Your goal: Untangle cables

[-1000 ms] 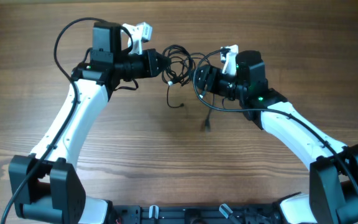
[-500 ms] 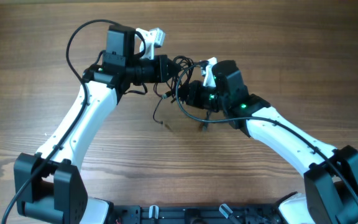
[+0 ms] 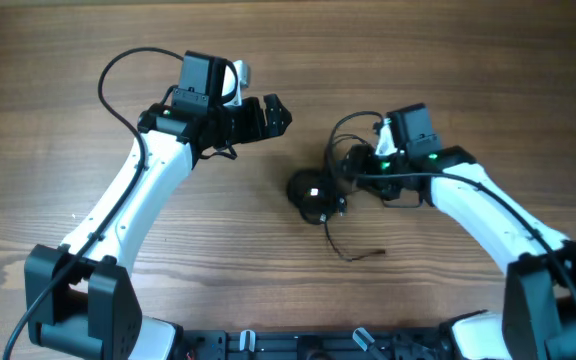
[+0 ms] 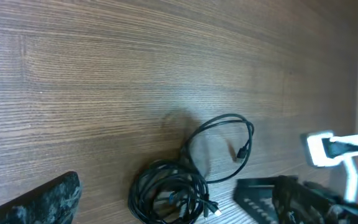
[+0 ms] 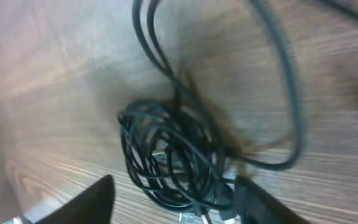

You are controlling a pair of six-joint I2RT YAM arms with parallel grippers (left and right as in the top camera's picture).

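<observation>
The cables lie as a small knotted black bundle on the table's middle, with one loose tail curling toward the front. My left gripper hangs open up and to the left of the bundle, apart from it. From the left wrist, the cables lie below the open left gripper, and one loop with a small plug reaches out beyond. My right gripper is at the bundle's right edge. In the right wrist view its fingers stand apart around the near side of the cables.
Bare wooden tabletop lies all round. The thicker black wires of the arms arc over the left arm and beside the right wrist. Both arm bases stand at the front edge.
The left gripper was shut on the bundle, with the right open beside it, at the back of the table. Now both are open, the left has drawn back, and the bundle lies lower, at the table's middle by the right gripper.
</observation>
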